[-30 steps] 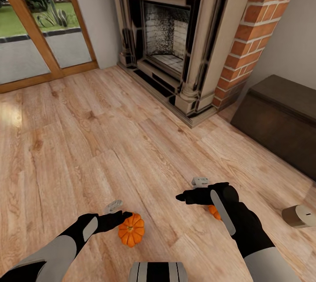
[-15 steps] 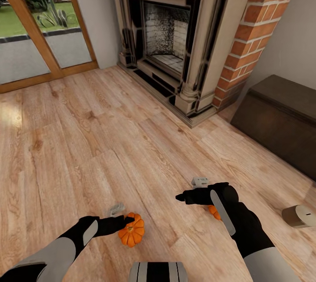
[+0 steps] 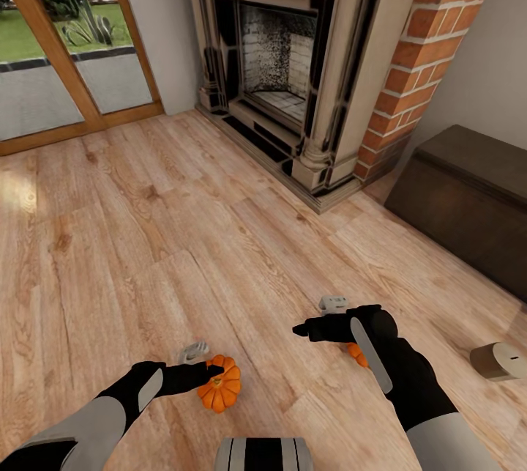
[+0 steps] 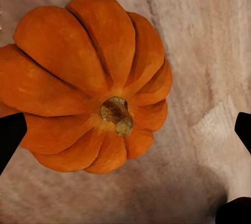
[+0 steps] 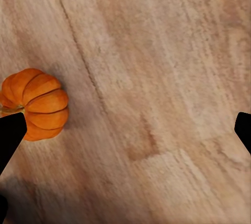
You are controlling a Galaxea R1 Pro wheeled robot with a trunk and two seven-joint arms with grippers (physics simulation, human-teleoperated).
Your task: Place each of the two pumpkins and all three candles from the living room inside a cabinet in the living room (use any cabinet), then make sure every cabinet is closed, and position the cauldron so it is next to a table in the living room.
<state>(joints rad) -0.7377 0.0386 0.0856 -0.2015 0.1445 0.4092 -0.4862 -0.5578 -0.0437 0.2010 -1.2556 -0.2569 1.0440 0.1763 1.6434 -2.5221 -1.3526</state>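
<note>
Pale wood floor (image 3: pixel 146 236) runs from the glass patio doors (image 3: pixel 66 53) past a stone fireplace (image 3: pixel 293 68) with a brick chimney side, and the long dark cabinet (image 3: pixel 468 200) stands against the wall at the right, its door panels shut as far as can be seen.

Two pumpkins lie on the floor close to the robot. The nearer pumpkin (image 3: pixel 219 384) sits upright, stem up, with the left gripper (image 3: pixel 207 367) hanging directly over it; in the left wrist view the pumpkin (image 4: pixel 86 80) lies between the wide-spread dark fingertips (image 4: pixel 10 135), off-centre toward one of them, and neither touches it. That gripper is fully open and holds nothing. The second pumpkin (image 3: pixel 356 354) is mostly hidden under the right arm; in the right wrist view this pumpkin (image 5: pixel 36 104) lies just beside one fingertip, outside the centre of the opening. The right gripper (image 3: pixel 301 329) is likewise spread wide and empty. A beige candle (image 3: pixel 499 361) stands upright on the floor near the cabinet.

Each pumpkin looks light and rigid, with a smooth ribbed skin that may slip. Closing across the widest girth, pads seated in the grooves between ribs, seems the safest hold; the stem is probably too small to take.
</note>
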